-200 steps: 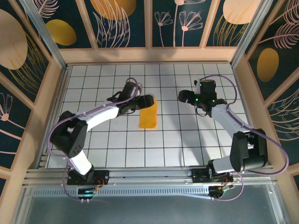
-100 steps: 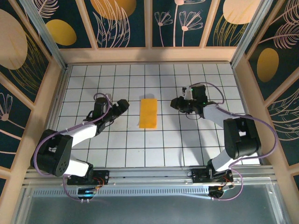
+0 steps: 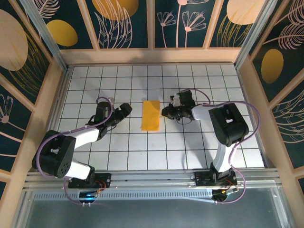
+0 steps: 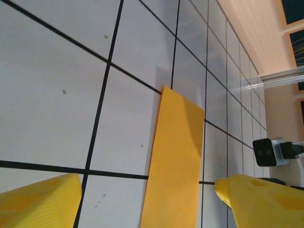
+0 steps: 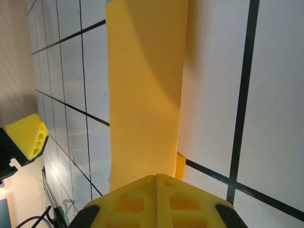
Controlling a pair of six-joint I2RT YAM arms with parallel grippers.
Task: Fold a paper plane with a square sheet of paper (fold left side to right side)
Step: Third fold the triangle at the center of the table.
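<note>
Between the spread left gripper and the clenched right gripper, the square sheet of paper was seen folded in half, every later crease judged outstanding.

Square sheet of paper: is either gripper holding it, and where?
The right gripper looks shut on the square sheet of paper at its right edge; left gripper open, empty.
</note>
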